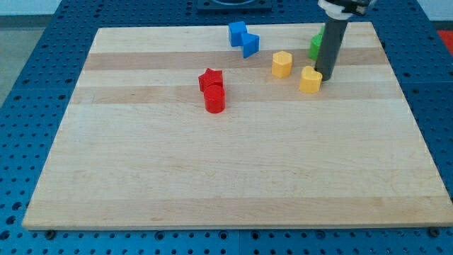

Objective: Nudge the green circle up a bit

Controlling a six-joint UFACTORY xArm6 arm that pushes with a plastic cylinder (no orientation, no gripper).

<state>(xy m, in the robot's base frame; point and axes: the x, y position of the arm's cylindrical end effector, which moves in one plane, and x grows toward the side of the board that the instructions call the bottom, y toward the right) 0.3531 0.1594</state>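
My tip (326, 76), the lower end of the straight dark rod, stood on the pale wooden board (233, 163) toward the view's upper right, right beside the yellow heart-shaped block (310, 80), at that block's right edge and as good as touching it, though I could not tell for certain whether there was contact. The rod carries no hand or jaws to open or close, so there was nothing pinched or held; it simply stood upright on the wood. The green block (316, 44), the one my task concerned, sat just behind the rod near the board's top edge, and the rod covered most of it (only a sliver of green showed to the rod's left, so I could not make out its round shape). It lay above my tip in the view, with the yellow heart below and slightly left of it. A second yellow block (282, 64), roughly hexagonal, rested to the left of the heart, close by but apart. Farther left, near the top edge, two blue blocks (243, 38), a cube and a triangle, sat touching one another. Toward the board's middle left, a red star-shaped block (210, 78) sat against a red cylinder (214, 99) just below it.
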